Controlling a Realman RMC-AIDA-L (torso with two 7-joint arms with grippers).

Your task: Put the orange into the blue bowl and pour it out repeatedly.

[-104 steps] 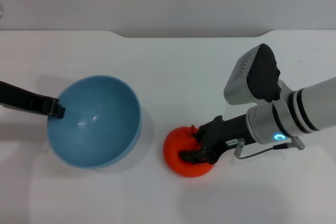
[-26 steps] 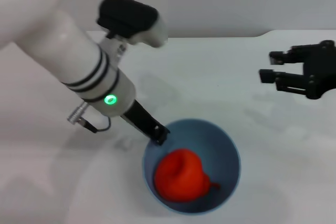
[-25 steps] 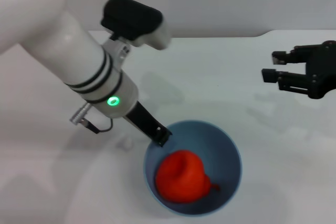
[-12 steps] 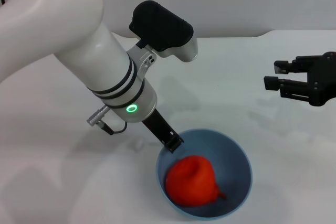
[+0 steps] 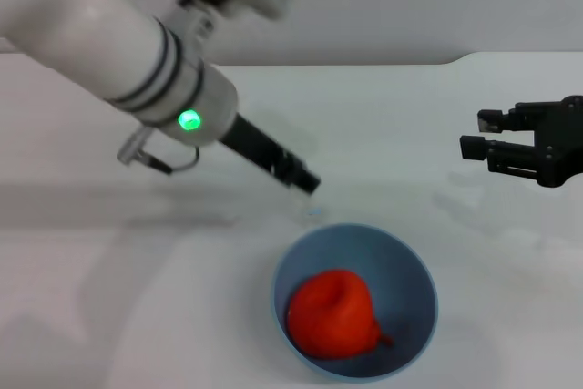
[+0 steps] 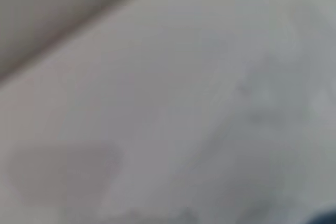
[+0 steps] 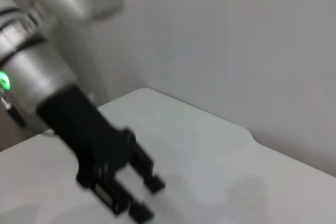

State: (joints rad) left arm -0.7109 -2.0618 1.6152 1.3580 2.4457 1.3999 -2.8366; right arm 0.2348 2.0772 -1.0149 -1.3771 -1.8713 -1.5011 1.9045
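With the orange (image 5: 333,313) lying in the bowl (image 5: 412,263), my left gripper (image 5: 308,183) hovers just beyond its rim, open and empty, while my right gripper (image 5: 481,145) waits open, well apart.

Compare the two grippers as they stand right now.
The left gripper hangs just above the blue bowl's far rim, angled down; the right gripper sits well off to the side, level. The left gripper's fingers are spread open, and so are the right gripper's. Both are black and empty; the orange lies in the bowl.
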